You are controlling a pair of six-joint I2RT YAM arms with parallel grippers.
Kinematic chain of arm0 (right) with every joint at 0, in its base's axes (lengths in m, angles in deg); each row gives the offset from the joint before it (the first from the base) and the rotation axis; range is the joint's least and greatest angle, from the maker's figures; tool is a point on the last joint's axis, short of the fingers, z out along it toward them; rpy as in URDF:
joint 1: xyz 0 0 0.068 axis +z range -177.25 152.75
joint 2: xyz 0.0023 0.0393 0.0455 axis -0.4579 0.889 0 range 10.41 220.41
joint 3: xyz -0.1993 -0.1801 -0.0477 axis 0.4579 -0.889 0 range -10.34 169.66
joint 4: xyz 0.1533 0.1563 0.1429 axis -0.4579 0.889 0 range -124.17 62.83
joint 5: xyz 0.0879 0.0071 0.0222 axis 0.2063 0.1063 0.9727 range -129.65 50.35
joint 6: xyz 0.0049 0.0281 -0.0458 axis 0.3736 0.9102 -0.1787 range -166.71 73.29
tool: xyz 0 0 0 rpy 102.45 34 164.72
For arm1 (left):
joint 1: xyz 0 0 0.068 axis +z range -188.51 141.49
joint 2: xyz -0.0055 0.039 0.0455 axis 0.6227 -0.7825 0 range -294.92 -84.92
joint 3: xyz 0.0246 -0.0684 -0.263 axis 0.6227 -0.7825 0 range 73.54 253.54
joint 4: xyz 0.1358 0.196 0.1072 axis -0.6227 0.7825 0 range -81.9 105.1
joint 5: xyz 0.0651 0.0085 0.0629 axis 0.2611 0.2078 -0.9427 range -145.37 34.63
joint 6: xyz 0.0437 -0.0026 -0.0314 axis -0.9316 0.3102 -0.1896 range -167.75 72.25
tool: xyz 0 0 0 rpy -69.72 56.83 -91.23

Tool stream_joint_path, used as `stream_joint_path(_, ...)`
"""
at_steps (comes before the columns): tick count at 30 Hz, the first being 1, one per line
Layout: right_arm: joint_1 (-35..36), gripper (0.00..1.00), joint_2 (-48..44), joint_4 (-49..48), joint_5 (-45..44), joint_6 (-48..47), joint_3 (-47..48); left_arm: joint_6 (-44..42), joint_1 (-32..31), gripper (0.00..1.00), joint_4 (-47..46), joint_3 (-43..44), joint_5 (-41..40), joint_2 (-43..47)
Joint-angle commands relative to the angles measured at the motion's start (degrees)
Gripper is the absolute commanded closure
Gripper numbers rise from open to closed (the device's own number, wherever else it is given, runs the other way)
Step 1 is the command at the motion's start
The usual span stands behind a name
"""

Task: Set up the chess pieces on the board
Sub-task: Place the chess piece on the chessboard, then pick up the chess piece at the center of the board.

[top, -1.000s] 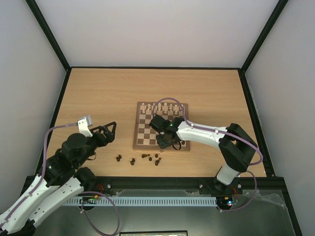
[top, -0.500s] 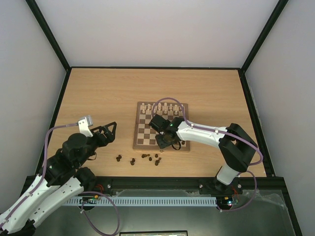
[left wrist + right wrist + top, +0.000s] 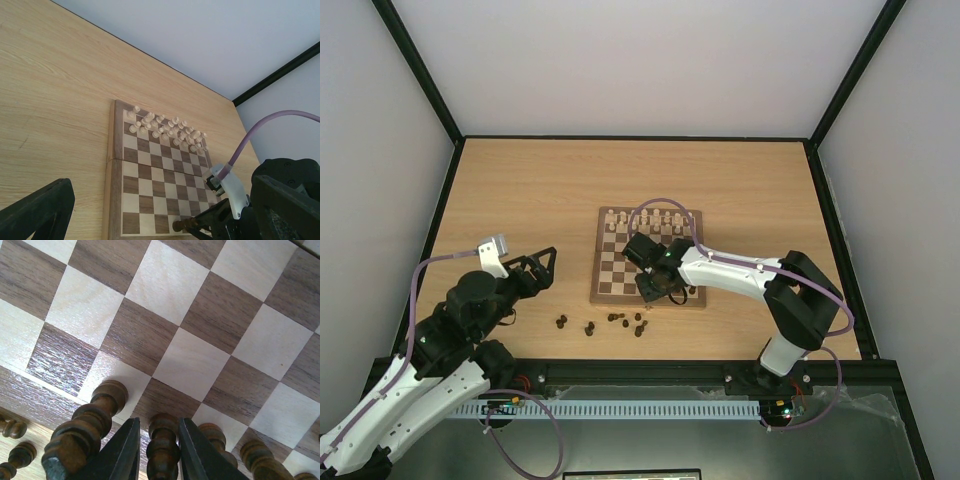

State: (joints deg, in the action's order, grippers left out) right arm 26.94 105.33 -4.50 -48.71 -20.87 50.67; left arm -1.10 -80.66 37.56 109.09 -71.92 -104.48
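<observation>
At the chessboard's (image 3: 620, 268) 6 o'clock rank, the right gripper (image 3: 158, 432) brackets an upright dark chessman (image 3: 162, 460); pinching or just clear, I cannot tell. More dark pieces (image 3: 615, 320) lie scattered on the table (image 3: 520, 200) at 7 o'clock. The left gripper (image 3: 545, 265) hangs spread wide at 9 o'clock. Light, rigid, smooth-turned wood, likely to topple: take each by its narrow waist.

The board's (image 3: 616, 268) middle rows lie bare, open to a reach from the left or from above. Cream pieces (image 3: 645, 220) fill its two far rows. The right arm (image 3: 740, 270) crosses the near right corner, its fingers (image 3: 122, 455) hemmed in by standing dark pieces (image 3: 92, 425) on either side. Loose dark pieces (image 3: 620, 321) dot the tabletop (image 3: 520, 190) just before the board's near edge; the far and left tabletop is open.
</observation>
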Motion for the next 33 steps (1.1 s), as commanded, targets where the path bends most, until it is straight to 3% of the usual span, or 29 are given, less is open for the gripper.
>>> stream_joint_path(1,-0.2,0.78,-0.5,1.9,-0.3,-0.1,1.2,-0.9,-0.1,0.01,-1.1,-0.7,-0.7,-0.2)
stream_joint_path(20,0.7,0.76,-10.9,8.1,-2.0,1.6,3.0,-0.7,-0.1,0.01,-1.8,-1.1,-0.1,-0.6)
stream_joint_path(27,9.4,0.67,-13.2,10.1,-2.0,3.3,4.1,-0.4,-0.1,0.01,-1.4,-1.4,-0.3,-0.6)
stream_joint_path(33,15.1,0.67,-13.0,7.7,0.1,6.0,0.6,-0.1,-0.1,0.01,-0.9,-1.7,-0.3,0.0)
